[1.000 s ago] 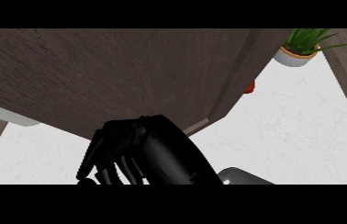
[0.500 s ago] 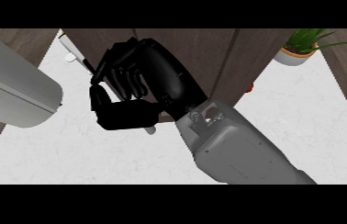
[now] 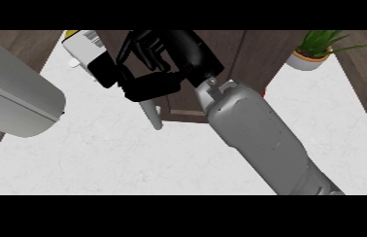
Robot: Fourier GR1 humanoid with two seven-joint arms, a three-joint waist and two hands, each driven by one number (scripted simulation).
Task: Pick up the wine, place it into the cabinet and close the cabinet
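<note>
In the head view the right hand is at the far edge of the counter, fingers curled around something dark by the cabinet; I cannot tell whether it is the wine or the door handle. The hand should move slowly and keep its hold upright. No label writing is readable, and the left hand is not visible.

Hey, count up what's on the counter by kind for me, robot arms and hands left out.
Wooden cabinets: 1
Potted plants: 1
White-labelled items behind the right hand: 1
Large grey cylinders: 1
Small red things: 1
Total: 5
A small red thing peeks out beside the forearm; I cannot tell what it is.
</note>
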